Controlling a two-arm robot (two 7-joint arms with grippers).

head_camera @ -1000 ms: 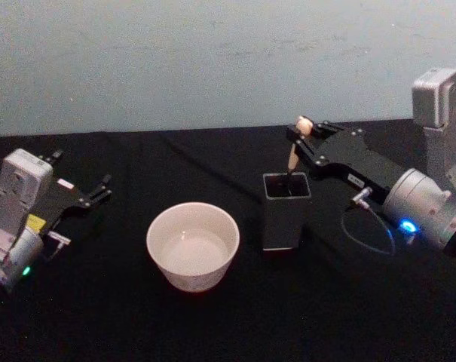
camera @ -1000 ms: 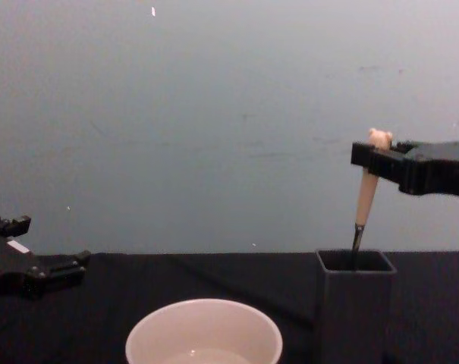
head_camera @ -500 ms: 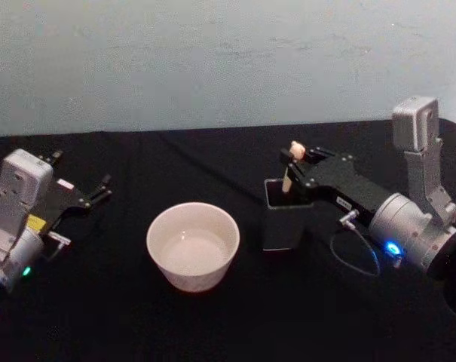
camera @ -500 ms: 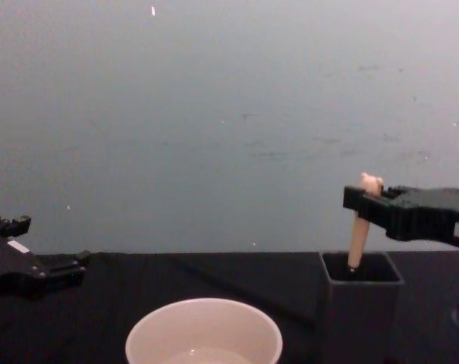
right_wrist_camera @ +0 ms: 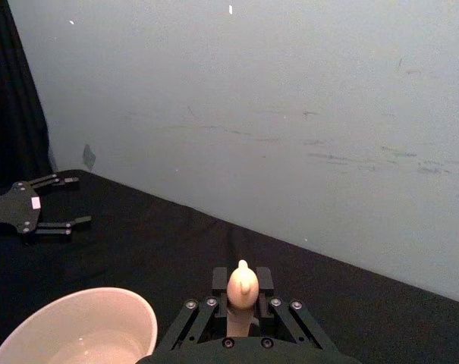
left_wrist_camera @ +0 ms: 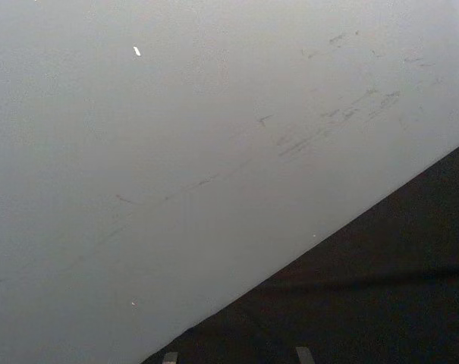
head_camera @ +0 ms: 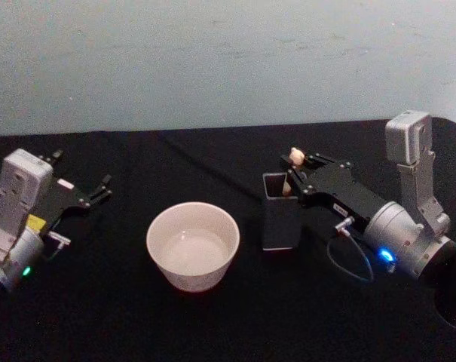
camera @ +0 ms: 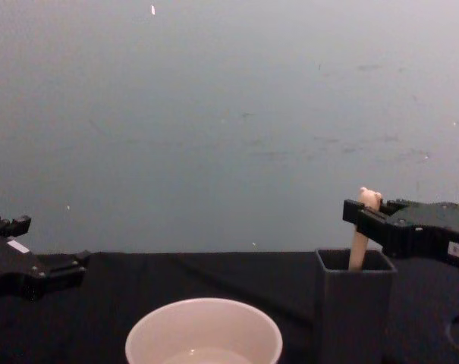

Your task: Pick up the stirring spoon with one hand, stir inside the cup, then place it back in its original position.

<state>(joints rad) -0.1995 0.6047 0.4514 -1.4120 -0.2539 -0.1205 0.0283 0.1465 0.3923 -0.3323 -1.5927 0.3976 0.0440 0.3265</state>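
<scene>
The stirring spoon [head_camera: 292, 167] is sitting lower than a second ago, the lower part of its beige handle now sunk into the dark square holder [head_camera: 280, 220], just right of the cup [head_camera: 193, 245] at the near middle of the black table [head_camera: 212, 324]. The right gripper [head_camera: 291, 167] is reaching in from the right, level, fingers clenching the handle under the bear head. The left gripper [head_camera: 81, 181] is resting parked far left, fingers spread.
</scene>
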